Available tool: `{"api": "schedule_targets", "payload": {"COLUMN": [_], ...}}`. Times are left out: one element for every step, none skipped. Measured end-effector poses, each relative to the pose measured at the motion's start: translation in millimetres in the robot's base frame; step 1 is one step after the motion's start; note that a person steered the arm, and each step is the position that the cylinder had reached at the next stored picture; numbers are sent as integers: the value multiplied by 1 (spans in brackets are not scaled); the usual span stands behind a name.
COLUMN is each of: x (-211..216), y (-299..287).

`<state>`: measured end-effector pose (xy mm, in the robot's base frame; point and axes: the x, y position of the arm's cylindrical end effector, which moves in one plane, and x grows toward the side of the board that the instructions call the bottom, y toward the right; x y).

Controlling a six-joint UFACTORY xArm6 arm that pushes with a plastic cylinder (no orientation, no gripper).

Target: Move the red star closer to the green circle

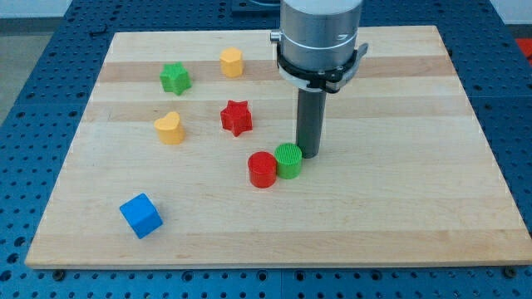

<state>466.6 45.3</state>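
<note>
Blue cube (140, 215) nearest. Red circle (262, 169) touches green circle (288, 160); my tip (309, 155), no jaws, holds nothing, just at its 3 o'clock. Red star (237, 117) at circle's 10 o'clock, untouched. Approach step; next, probably circle round behind star, push toward 4 o'clock.

On the surface (399, 208), the green circle (288, 160) sits near the middle, touching the red cylinder (262, 169) on its left. The tip (310, 155) stands just right of the circle. The red star (236, 117) lies toward the far edge from them. The yellow heart (169, 128) lies left of the star, the green star (174, 78) and yellow hexagon (231, 62) near the far edge, and the blue cube (140, 215) toward the near-left corner.
</note>
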Motion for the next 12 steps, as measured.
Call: {"api": "schedule_targets", "payload": {"x": [-34,-76,-97,-99,-98,-95,-76,-69,-72,-73,-71,-61], "y": [16,-13,-65,-94,-123,-141,-142,-142,-138,-123,-101,-76]}}
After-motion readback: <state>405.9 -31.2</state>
